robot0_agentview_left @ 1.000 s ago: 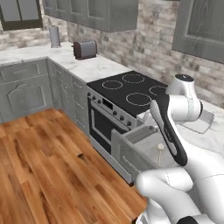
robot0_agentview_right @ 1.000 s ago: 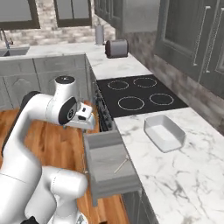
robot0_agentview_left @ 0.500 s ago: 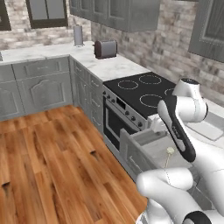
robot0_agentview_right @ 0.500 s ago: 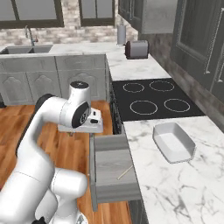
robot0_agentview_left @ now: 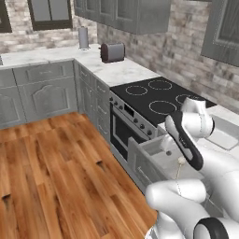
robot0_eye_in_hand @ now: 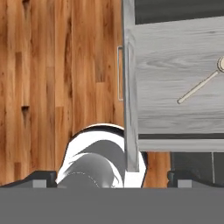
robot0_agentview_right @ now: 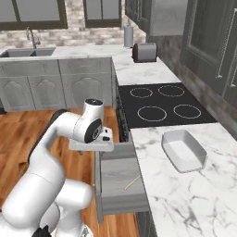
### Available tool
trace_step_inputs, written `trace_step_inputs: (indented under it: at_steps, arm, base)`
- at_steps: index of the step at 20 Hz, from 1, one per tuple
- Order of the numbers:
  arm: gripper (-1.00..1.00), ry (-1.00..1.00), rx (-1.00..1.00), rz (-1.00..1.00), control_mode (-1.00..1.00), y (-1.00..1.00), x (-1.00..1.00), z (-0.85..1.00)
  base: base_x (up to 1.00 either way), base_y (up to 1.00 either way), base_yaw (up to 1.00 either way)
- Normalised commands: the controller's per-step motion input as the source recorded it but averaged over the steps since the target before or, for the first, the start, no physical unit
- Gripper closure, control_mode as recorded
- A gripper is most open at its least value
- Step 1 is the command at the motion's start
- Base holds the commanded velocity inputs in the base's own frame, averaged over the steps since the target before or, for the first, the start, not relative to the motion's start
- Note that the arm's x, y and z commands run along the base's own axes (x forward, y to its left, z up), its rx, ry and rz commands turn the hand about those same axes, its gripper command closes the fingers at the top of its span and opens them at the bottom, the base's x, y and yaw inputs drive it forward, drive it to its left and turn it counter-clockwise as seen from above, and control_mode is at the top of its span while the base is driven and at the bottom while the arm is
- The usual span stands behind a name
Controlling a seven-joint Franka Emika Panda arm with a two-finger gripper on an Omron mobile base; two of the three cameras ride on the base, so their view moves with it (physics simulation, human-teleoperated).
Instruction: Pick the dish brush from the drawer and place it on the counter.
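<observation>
Grey and pulled fully out from under the counter (robot0_agentview_right: 185, 194), the drawer (robot0_agentview_right: 118, 178) stands open beside the oven, its pale floor bare except for the dish brush (robot0_agentview_right: 132, 182). The brush lies flat near the drawer's right wall, handle slanting across the floor; in the hand view it sits at the right edge of the drawer, its cream head (robot0_eye_in_hand: 221, 64) cut off by the frame and its thin handle (robot0_eye_in_hand: 197, 87) running down toward the drawer front. That flat, loose pose leaves room for fingers to come down on either side of the handle.

The gripper (robot0_agentview_right: 92, 144) hangs over the drawer's front left corner, above the wooden floor (robot0_eye_in_hand: 57, 78) rather than over the brush, and looks straight down. Its fingertips (robot0_eye_in_hand: 43, 180) show as dark stubs set far apart at the bottom of the hand view, so it appears wide and holds nothing. A white dish (robot0_agentview_right: 183, 149) rests on the counter's marble next to the stovetop (robot0_agentview_right: 159, 104), leaving free marble toward the counter's near edge for setting the brush down.
</observation>
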Motion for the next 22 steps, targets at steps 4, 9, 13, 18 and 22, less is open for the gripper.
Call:
trace_step_inputs:
  at_steps: [4,9,13,18,22]
  arm:
    - [-1.00,0.09,-0.02,0.00,-1.00,0.16,0.39,-0.72]
    - [-1.00,0.08,0.00,0.00,-1.00,0.03,0.68,-0.66]
    - [-1.00,0.12,0.00,0.00,-1.00,0.00,0.78,-0.63]
    - [-1.00,0.15,0.00,0.00,-1.00,-0.02,0.72,-0.63]
    - [-1.00,0.08,0.04,0.00,-1.00,-0.32,0.64,-0.54]
  base:
    - [0.00,0.00,0.00]
    - [0.00,0.00,0.00]
    - [0.00,0.00,0.00]
    - [0.00,0.00,0.00]
    - [0.00,0.00,0.00]
